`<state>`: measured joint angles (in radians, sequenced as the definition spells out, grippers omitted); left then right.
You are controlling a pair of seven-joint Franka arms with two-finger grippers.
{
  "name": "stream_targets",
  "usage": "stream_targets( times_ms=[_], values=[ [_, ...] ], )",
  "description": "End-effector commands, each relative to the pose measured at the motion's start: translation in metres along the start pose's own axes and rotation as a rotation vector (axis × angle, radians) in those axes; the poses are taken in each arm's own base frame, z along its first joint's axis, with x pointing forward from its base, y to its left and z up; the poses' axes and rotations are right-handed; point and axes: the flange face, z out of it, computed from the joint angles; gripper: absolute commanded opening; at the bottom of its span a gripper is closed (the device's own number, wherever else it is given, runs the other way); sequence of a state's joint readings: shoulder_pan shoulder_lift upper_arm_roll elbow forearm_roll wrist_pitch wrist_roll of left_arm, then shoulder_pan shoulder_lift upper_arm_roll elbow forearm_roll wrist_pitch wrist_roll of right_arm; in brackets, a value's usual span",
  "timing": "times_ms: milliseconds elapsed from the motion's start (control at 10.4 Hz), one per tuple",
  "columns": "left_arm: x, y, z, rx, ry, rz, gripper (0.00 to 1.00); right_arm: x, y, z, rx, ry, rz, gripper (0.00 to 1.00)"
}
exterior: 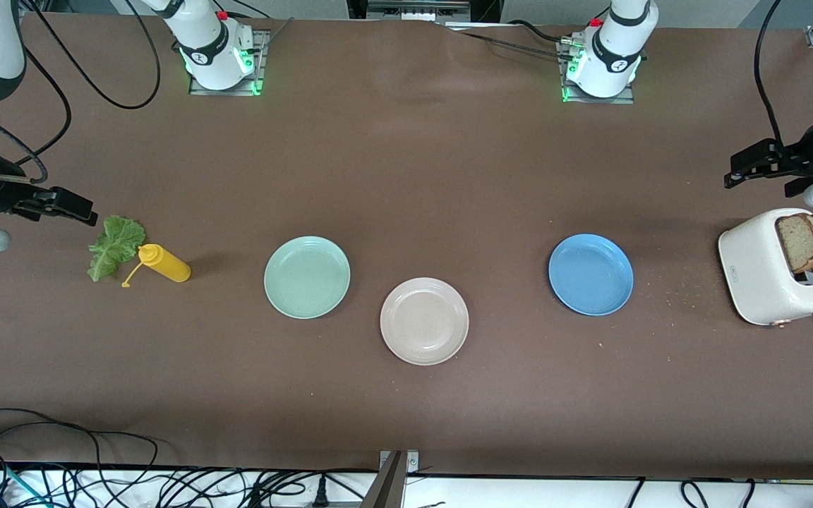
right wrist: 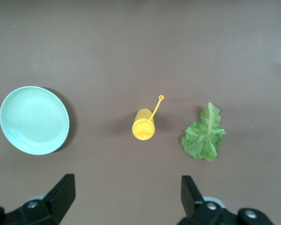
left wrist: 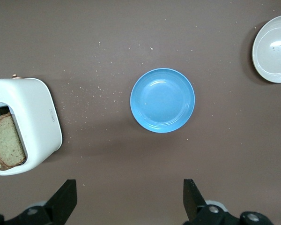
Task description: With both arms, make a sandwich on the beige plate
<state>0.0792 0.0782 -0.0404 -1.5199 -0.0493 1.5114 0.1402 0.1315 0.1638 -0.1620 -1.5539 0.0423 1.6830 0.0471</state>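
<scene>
**Three plates bare, both grippers wide and holding nothing**

Three plates sit before us in a loose row: the mint-green plate [exterior: 307,276], the beige plate [exterior: 424,321] nearest the front camera, and the blue plate [exterior: 591,274]. We see two bread slices [exterior: 811,243] standing in the white toaster [exterior: 766,271] at the left arm's end of the table, and the lettuce leaf [exterior: 114,246] just beside the yellow squeeze bottle [exterior: 164,263] at the right arm's end. Our left gripper [left wrist: 130,199] hangs above the table between toaster and blue plate, fingers spread wide, gripping nothing. Our right gripper [right wrist: 127,197] hangs near the bottle, equally wide and unloaded.
</scene>
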Motion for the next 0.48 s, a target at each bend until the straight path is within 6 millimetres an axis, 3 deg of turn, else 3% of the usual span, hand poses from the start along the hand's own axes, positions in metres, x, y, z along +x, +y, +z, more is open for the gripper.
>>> stream_targets(
  times_ms=[0, 386],
  values=[
    [0.001, -0.006, -0.003, 0.026, -0.011, 0.015, 1.0, 0.003, 0.0, -0.006, 0.007, 0.011, 0.014, 1.0],
    [0.001, -0.014, -0.001, 0.07, -0.024, 0.008, 1.0, 0.003, -0.002, -0.006, 0.01, 0.01, 0.013, 1.0]
  ],
)
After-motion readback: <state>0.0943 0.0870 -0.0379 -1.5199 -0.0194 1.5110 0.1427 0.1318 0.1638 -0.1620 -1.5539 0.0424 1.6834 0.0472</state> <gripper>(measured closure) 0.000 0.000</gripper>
